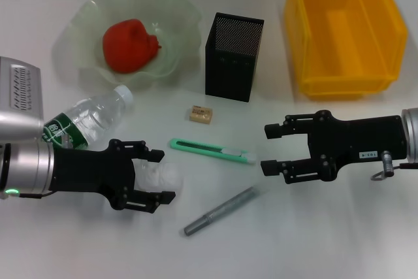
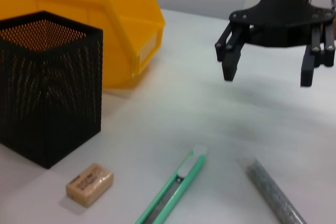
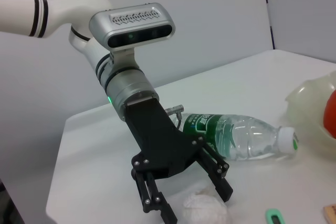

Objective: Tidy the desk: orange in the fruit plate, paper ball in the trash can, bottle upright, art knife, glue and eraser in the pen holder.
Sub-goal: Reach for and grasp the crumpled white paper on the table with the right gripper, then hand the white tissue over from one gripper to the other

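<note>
Paper ball (image 1: pixel 159 178) | between left gripper (image 1: pixel 154 176) jaws (spread, untouching) | right gripper (image 1: pixel 270 149) jaws apart

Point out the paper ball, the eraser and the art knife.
paper ball (image 3: pixel 203 206), right wrist view, crumpled middle.
eraser (image 2: pixel 90 183), left wrist view, top face.
art knife (image 1: pixel 210 151), head view, green handle's middle.

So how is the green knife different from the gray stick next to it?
The art knife is green and flat, while the glue stick is gray and round like a tube. The art knife lies nearer the black pen holder, almost level across the table; the glue stick lies closer to the robot and slants more steeply. Both are long, thin, lying flat on the white table, and not yet in the pen holder.
</note>
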